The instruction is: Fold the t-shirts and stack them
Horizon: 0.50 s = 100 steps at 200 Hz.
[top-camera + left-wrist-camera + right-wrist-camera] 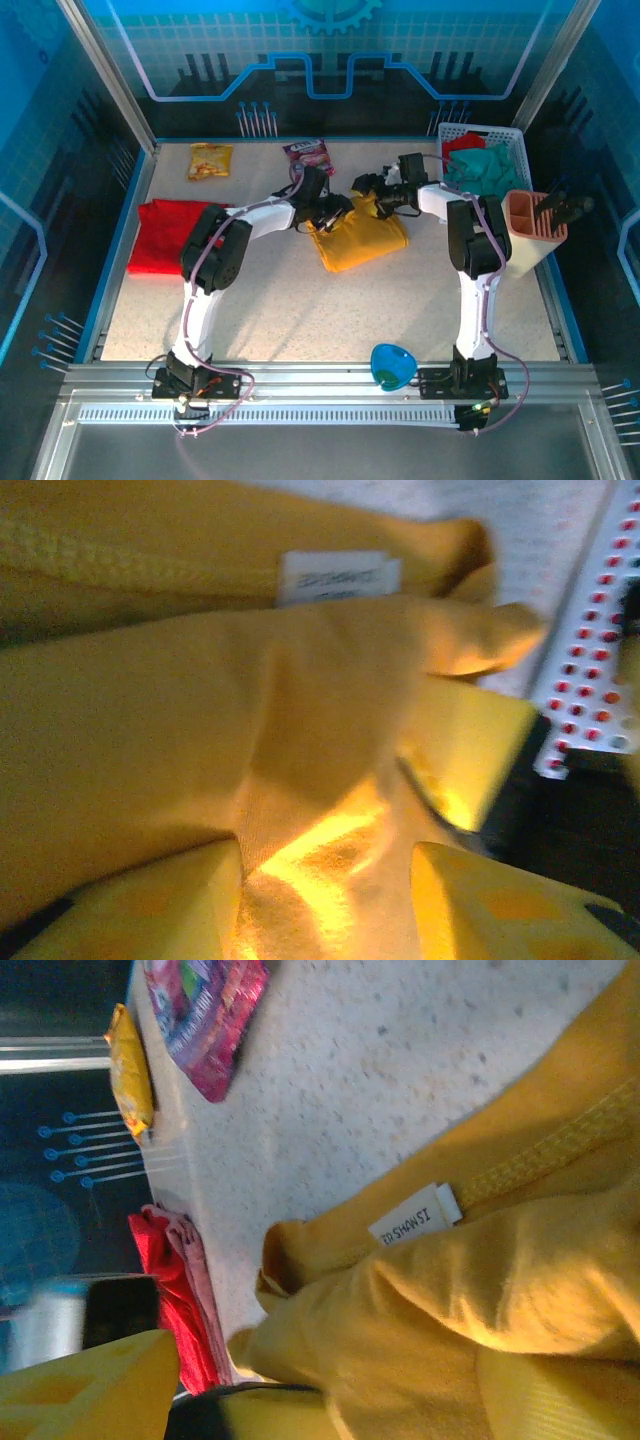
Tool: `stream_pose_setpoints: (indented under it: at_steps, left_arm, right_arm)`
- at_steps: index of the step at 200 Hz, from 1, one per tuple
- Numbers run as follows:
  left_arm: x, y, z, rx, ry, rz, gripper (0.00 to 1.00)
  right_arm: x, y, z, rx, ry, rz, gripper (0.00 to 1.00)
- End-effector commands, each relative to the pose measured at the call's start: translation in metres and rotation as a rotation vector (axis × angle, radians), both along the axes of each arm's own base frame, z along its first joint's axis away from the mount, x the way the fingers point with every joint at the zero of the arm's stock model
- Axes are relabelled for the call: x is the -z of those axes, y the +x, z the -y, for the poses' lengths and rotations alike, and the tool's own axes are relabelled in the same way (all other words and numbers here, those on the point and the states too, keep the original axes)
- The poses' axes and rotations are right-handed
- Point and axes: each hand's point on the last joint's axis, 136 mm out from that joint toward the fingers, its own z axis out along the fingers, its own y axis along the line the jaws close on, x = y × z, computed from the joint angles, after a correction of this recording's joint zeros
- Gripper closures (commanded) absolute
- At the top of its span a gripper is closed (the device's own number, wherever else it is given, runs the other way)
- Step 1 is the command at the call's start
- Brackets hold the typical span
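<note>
My left hand [325, 208] reached for the yellow t-shirt [362, 240] by its collar edge, mid-table [300, 300], likely to draw a fold. My right hand [378, 192] straddled that edge; I couldn't tell if it gripped. The red t-shirt [160, 235] lay folded at left, awaiting stacking.

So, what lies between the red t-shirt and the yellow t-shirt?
In the top view, the left arm reaches across between the red t-shirt and the yellow t-shirt; the rest is bare table.
</note>
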Motion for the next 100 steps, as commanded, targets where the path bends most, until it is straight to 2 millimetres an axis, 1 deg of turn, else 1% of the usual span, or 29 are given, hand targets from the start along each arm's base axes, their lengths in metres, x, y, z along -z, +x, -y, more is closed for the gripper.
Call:
stream_pose_setpoints:
  at_steps: [1,16,34,51,66,100]
  left_arm:
    - [0.017,0.001,-0.007,-0.021,-0.009,-0.041,0.52]
    - [0.026,-0.002,-0.028,-0.048,0.025,-0.065,0.52]
    - [0.031,-0.004,-0.055,-0.071,0.079,-0.080,0.52]
    - [0.031,-0.003,-0.073,-0.072,0.116,-0.091,0.52]
    - [0.029,-0.002,-0.081,-0.057,0.132,-0.103,0.52]
    - [0.021,-0.005,-0.088,0.021,0.164,-0.108,0.53]
  right_arm:
    - [0.011,0.006,0.003,0.023,-0.024,-0.010,0.21]
    - [0.015,0.000,0.014,0.036,-0.073,-0.028,0.21]
    - [0.008,-0.004,0.024,0.056,-0.107,-0.018,0.21]
    - [0.001,-0.010,0.033,0.069,-0.146,-0.014,0.21]
    - [-0.004,-0.017,0.037,0.073,-0.154,-0.012,0.21]
    - [0.004,-0.043,0.044,0.096,-0.147,-0.032,0.21]
